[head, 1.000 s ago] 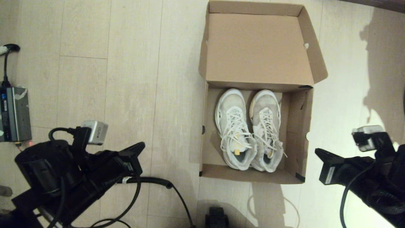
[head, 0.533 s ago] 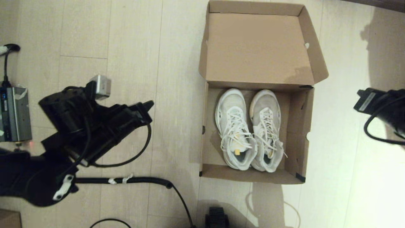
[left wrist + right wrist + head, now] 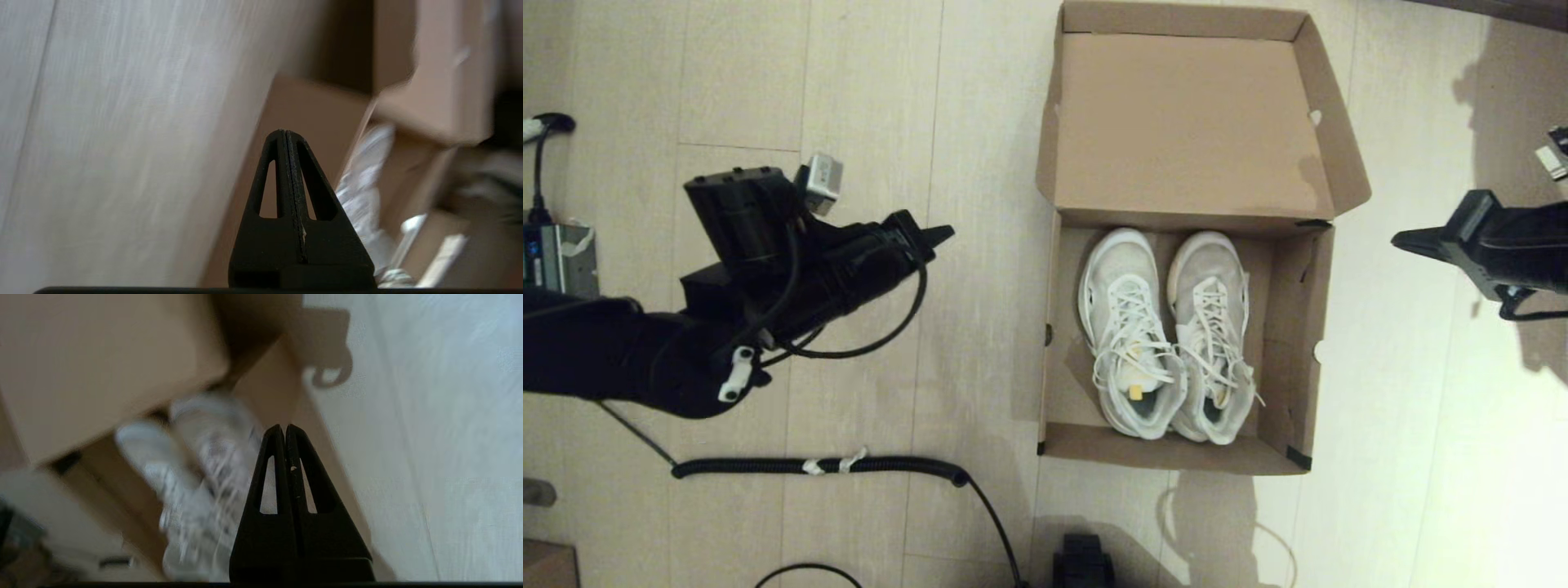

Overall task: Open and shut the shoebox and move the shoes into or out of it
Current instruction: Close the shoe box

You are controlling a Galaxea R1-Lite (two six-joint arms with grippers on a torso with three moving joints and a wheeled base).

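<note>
The shoebox [image 3: 1186, 245] sits open on the floor, the shoes [image 3: 1164, 335] side by side inside. Either side (well apart from it), left gripper [image 3: 935, 235] and right gripper [image 3: 1401, 239] point inward, fingers pressed together, holding nothing.

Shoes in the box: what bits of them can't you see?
- Shoes, head view: the soles face down, so they are hidden.
- Left wrist view: the closed left tool and the box wall cover part of them; the rest is blurred.
- Right wrist view: the right tool covers part; blurred too.
</note>
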